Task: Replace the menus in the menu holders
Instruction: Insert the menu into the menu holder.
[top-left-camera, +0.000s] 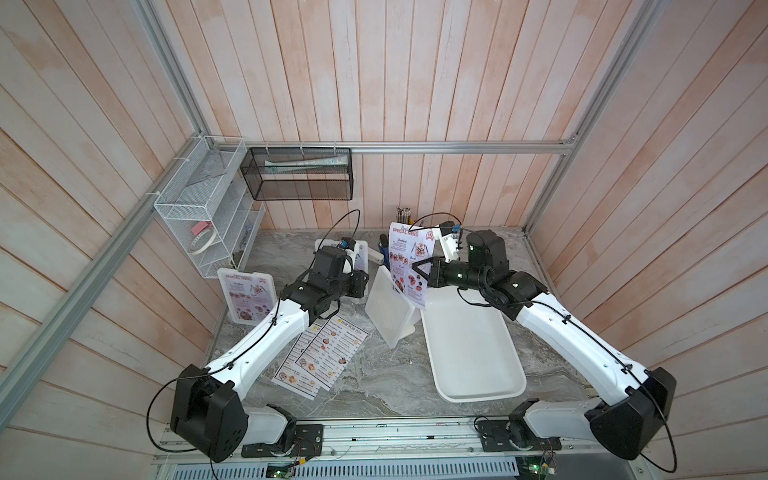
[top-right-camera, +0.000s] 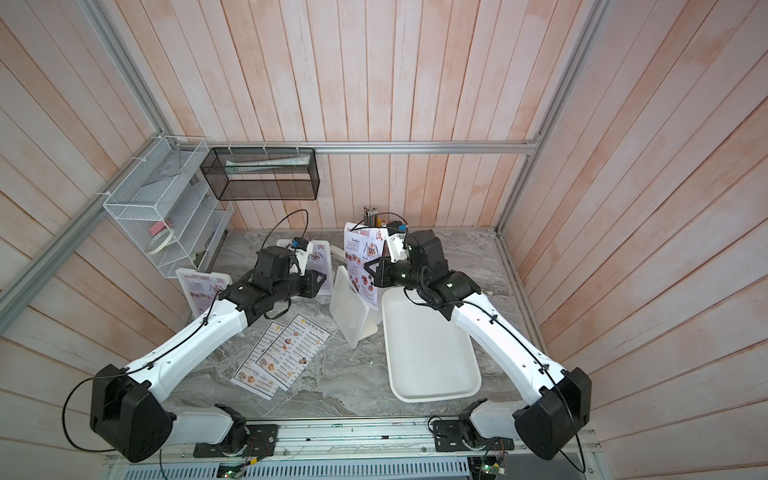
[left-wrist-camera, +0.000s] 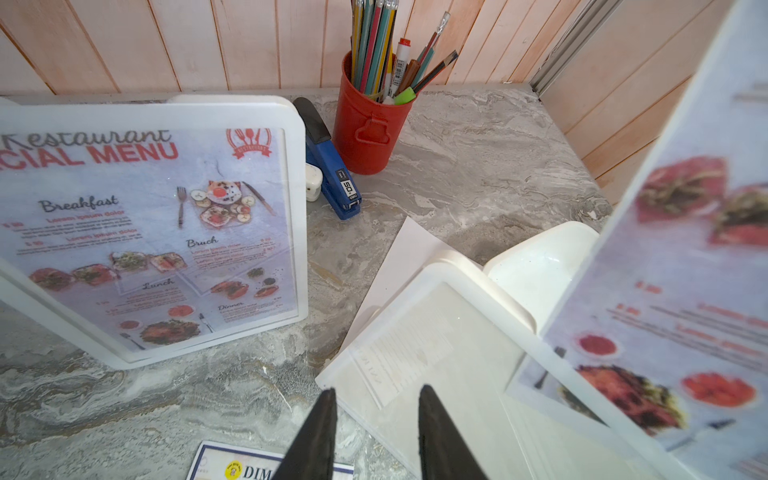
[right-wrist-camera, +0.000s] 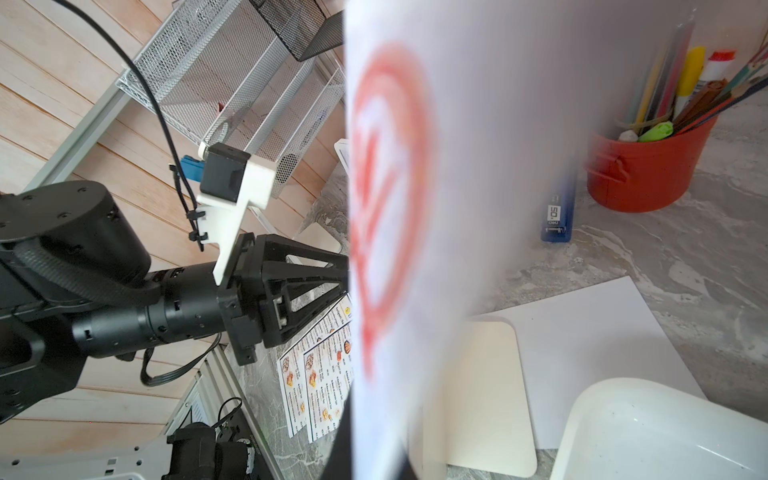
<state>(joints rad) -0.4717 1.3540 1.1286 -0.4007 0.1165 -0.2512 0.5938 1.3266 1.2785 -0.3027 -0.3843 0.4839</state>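
Take the white tray (top-left-camera: 473, 353) as your marker. Just beside its far-left corner leans the middle menu holder (top-left-camera: 388, 307), its window showing only faint print. Above that corner a SPECIAL MENU sheet (top-left-camera: 409, 253) hangs upright, likely bound for that holder. Well left of the tray, two DIM SUM INN menus (top-left-camera: 328, 353) lie flat, likely the old ones taken out. Your right pincer (top-left-camera: 415, 267) is clenched on the raised sheet. Your left pincer (left-wrist-camera: 377, 390) sits parted at the holder's corner, clamping nothing visibly, probably to steady it.
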